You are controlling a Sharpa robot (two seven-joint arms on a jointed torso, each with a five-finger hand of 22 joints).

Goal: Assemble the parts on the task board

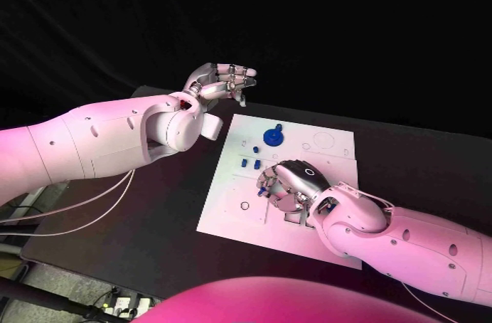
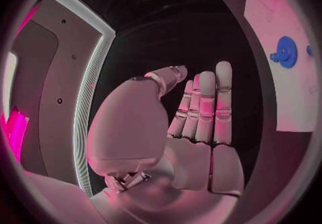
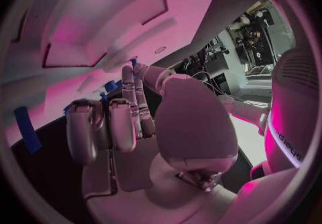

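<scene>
The task board lies at table centre with a blue gear toward its 12 o'clock edge and small blue parts at mid-left, where the right hand hovers, fingers curled down, grasp indeterminable, while the left hand hovers empty, fingers extended, at 11 o'clock.

A robotics lab. A black desk stands against dark drapes. Cables trail beside it, near racked equipment.

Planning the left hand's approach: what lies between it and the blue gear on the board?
Head view: only bare black table and bare board between left hand and blue gear.
</scene>
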